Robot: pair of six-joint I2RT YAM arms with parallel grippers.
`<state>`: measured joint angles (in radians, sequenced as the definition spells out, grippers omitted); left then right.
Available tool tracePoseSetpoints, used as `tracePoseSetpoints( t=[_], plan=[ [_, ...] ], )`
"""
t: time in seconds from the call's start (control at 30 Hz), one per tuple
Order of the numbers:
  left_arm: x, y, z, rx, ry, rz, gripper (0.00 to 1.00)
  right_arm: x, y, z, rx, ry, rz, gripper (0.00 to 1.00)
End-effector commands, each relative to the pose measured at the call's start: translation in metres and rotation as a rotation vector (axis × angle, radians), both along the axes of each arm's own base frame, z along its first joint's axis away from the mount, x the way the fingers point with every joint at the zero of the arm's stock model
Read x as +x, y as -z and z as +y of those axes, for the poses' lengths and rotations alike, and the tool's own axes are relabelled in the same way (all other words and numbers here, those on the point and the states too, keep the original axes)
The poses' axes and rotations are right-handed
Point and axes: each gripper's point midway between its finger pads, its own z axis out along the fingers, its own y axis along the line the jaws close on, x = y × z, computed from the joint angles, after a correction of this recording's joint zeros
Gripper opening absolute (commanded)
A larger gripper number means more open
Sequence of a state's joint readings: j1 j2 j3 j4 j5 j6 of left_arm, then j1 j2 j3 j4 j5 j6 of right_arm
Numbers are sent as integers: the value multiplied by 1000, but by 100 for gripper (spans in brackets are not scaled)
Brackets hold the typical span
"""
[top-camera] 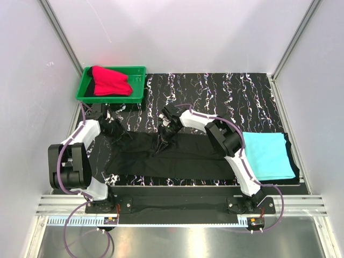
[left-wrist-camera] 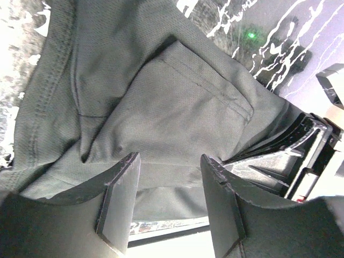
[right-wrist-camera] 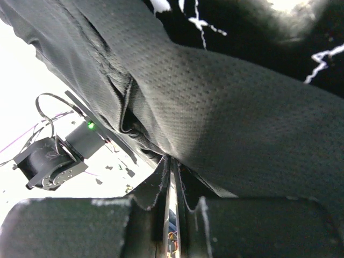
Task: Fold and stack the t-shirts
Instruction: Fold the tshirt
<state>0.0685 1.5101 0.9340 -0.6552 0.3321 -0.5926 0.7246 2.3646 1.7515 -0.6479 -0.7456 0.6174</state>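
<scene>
The black t-shirt [top-camera: 172, 158] lies spread across the middle of the mat. My right gripper [top-camera: 163, 140] is shut on a fold near its middle and lifts it into a small peak; in the right wrist view the gripper [right-wrist-camera: 172, 166] pinches black cloth [right-wrist-camera: 226, 113]. My left gripper [top-camera: 119, 133] is at the shirt's far left corner. In the left wrist view it [left-wrist-camera: 169, 185] is open, with the black cloth [left-wrist-camera: 161, 102] lying between and beyond the fingers. The turquoise t-shirt [top-camera: 269, 155] lies folded at the right. The red t-shirt [top-camera: 110, 81] lies in the tray.
A green plastic tray [top-camera: 137, 86] stands at the back left corner of the black marbled mat [top-camera: 226, 94]. White walls close in the sides and back. The right gripper's fingers [left-wrist-camera: 309, 145] show at the right of the left wrist view.
</scene>
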Motion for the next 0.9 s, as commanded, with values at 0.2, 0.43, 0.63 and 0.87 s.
tracePoseSetpoints(
  t=[0.2,0.43,0.63,0.87],
  plan=[
    [4,-8,-15,-24,14,-36,54,-3,-11,1,55,-40,-20,13],
    [10,-5,-12,-4,-3,-41,54,5,-55,-36,59,20,-101,18],
    [7,1,-13,-9,-34,-21,54,17,-50,-151,-178,271,-122,34],
    [-5,2,2,57,-156,-32,50,22,-17,-251,-441,432,-169,50]
  ],
)
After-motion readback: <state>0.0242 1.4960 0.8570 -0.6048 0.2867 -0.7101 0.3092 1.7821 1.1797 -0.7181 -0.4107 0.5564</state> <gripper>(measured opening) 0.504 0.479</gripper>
